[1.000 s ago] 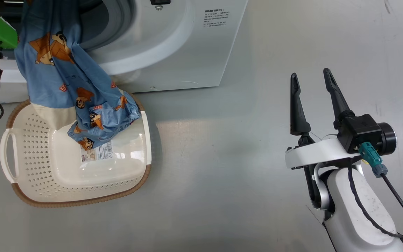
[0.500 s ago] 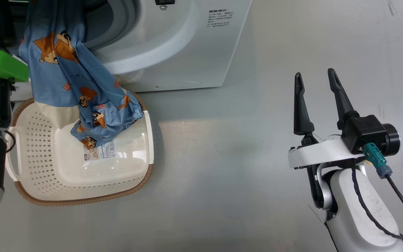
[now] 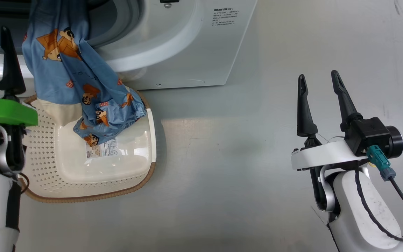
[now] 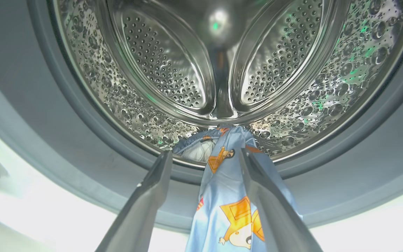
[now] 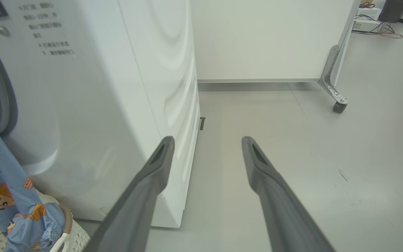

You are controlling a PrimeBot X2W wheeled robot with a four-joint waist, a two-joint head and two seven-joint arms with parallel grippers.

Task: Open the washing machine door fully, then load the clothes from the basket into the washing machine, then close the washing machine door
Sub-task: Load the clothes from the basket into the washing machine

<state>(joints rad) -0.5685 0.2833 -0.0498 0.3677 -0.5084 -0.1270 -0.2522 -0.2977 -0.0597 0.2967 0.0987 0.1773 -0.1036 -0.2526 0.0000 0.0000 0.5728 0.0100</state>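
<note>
The washing machine (image 3: 187, 52) stands with its grey-ringed mouth open; its door is out of view. Light blue clothes (image 3: 65, 70) with orange figures hang from the mouth's lip down into the cream basket (image 3: 142, 175) on the floor in front. In the left wrist view my left gripper (image 4: 205, 151) is open just outside the steel drum (image 4: 219, 70). The hanging clothes (image 4: 229, 210) are clear of its fingers. One left finger (image 3: 11, 66) rises beside the cloth. My right gripper (image 3: 317, 74) is open and empty over bare floor to the right.
Grey floor (image 3: 222, 157) stretches between the basket and my right arm. In the right wrist view the machine's white side (image 5: 159, 87) is close on the left. A white panel on a caster (image 5: 338, 103) stands behind, with cables (image 5: 376, 24) far off.
My left arm has drawn back from the machine's mouth toward me. The clothes stay draped from mouth to basket. The camera shifted slightly. The right arm has not moved.
</note>
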